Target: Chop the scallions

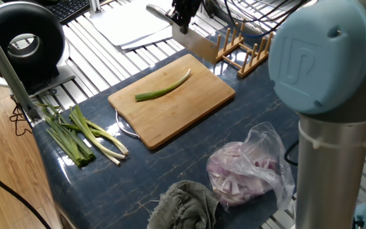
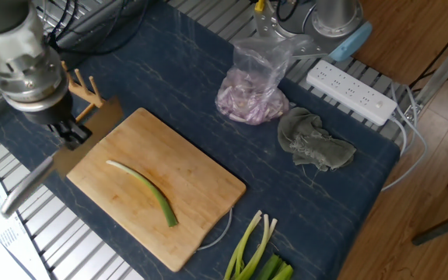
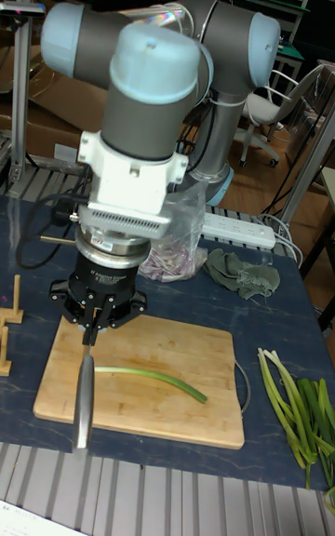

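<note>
One scallion (image 1: 164,89) (image 2: 142,190) (image 3: 154,378) lies curved across the wooden cutting board (image 1: 183,114) (image 2: 197,187) (image 3: 186,345). A bunch of whole scallions (image 1: 81,137) (image 2: 259,253) (image 3: 298,406) lies on the table beside the board. My gripper (image 1: 183,16) (image 2: 72,134) (image 3: 93,317) is shut on a knife (image 1: 199,43) (image 2: 92,132) (image 3: 84,396). The knife hangs over the board's edge near the white end of the scallion, apart from it. Its flat blade faces the other fixed view and its metal handle sticks out past the board.
A plastic bag of pink onion slices (image 1: 246,168) (image 2: 251,93) and a crumpled grey-green rag (image 1: 183,203) (image 2: 317,144) lie beyond the board. A wooden rack (image 1: 243,48) (image 2: 80,82) stands close to the gripper. A power strip (image 2: 352,89) lies at the table's edge.
</note>
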You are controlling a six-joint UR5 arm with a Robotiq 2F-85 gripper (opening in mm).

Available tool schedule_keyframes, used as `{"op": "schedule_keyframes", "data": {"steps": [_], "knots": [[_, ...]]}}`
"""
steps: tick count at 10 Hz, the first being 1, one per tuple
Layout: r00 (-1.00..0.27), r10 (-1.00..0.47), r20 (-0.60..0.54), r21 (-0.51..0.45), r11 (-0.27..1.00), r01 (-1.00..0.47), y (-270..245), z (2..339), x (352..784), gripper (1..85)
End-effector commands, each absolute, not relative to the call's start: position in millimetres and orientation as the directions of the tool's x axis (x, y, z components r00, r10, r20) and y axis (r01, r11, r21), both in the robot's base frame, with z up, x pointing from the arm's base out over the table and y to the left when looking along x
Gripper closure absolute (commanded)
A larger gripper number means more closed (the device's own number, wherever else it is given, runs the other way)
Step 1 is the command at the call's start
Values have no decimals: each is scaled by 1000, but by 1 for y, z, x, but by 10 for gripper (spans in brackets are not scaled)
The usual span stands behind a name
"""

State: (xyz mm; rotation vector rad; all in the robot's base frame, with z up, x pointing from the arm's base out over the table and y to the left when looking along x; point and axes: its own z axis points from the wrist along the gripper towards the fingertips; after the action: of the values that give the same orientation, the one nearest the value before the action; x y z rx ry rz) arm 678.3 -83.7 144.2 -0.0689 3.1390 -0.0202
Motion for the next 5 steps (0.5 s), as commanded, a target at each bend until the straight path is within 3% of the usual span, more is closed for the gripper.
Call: {"op": "schedule_keyframes", "data": {"steps": [1, 5], "knots": [[-999, 32, 20, 34, 999, 33, -74, 125, 671, 843], [-999, -17, -45, 52, 998, -20, -60, 116, 682, 843]]}}
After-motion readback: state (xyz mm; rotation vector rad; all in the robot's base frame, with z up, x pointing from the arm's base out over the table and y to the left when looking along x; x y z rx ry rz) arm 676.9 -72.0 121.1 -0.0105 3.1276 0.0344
